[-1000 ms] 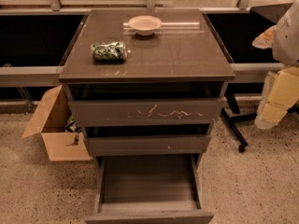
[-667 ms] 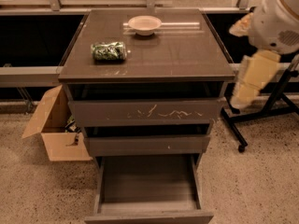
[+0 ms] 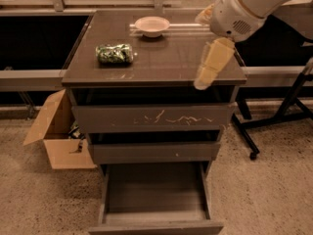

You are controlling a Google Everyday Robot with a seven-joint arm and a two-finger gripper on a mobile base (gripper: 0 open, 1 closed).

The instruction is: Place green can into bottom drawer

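Note:
The green can (image 3: 115, 54) lies on its side on the left part of the cabinet top (image 3: 166, 58), shiny green and dented. The bottom drawer (image 3: 154, 192) is pulled out toward me and nothing shows inside it. My gripper (image 3: 203, 76) hangs from the white arm over the right edge of the cabinet top, pointing down and left. It is well to the right of the can and holds nothing that I can see.
A pale round bowl (image 3: 152, 26) sits at the back of the cabinet top. The scratched top drawer (image 3: 151, 116) and the middle drawer (image 3: 154, 152) are closed. An open cardboard box (image 3: 54, 138) stands on the floor at left. A black wheeled stand (image 3: 274, 124) is at right.
My arm has swung in from the right edge of the view to over the cabinet's right side. The can, bowl and drawers have not moved.

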